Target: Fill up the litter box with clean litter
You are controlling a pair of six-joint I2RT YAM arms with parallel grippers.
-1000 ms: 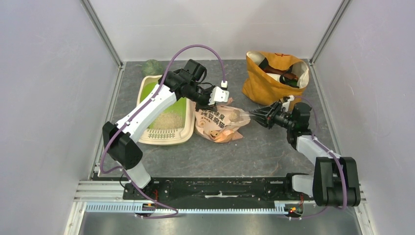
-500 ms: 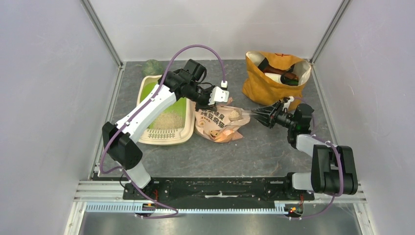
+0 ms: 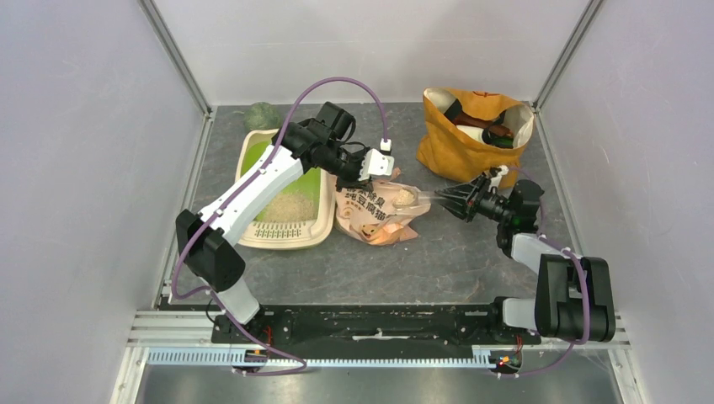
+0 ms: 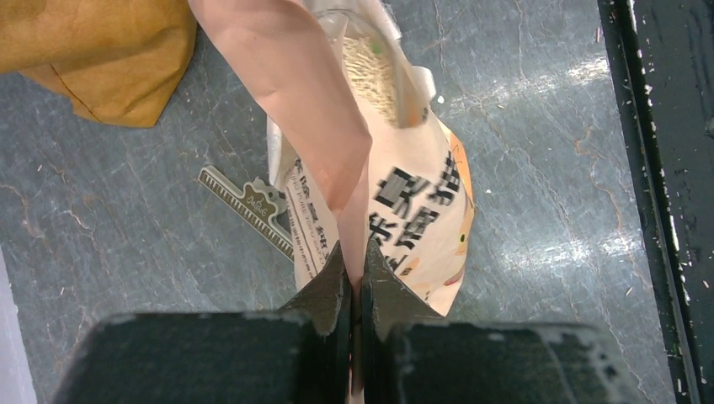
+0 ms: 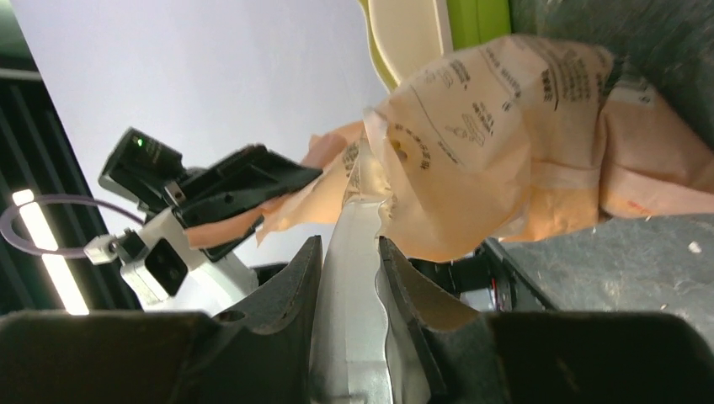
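The cream litter box point(image 3: 253, 147) with a green inside stands at the left and holds a heap of pale litter point(image 3: 286, 205). My left gripper point(image 3: 350, 180) is shut on the top edge of the peach printed bag point(image 3: 375, 217) and holds its mouth up; the left wrist view shows its jaws pinching the bag's edge point(image 4: 357, 210), with litter point(image 4: 370, 71) inside. My right gripper point(image 3: 449, 199) is shut on the handle of a clear scoop point(image 3: 423, 197), whose bowl sits at the bag's mouth with litter in it. In the right wrist view the handle point(image 5: 354, 278) runs into the bag point(image 5: 522, 126).
A mustard-yellow fabric bag point(image 3: 471, 135) with things in it stands at the back right. A green ball point(image 3: 263, 115) lies behind the litter box. A printed strip point(image 4: 248, 206) lies on the floor beside the peach bag. White walls enclose the grey floor point(image 3: 471, 261).
My right gripper has barely moved; the scoop stays at the bag's mouth. The left arm and the bag have not moved.
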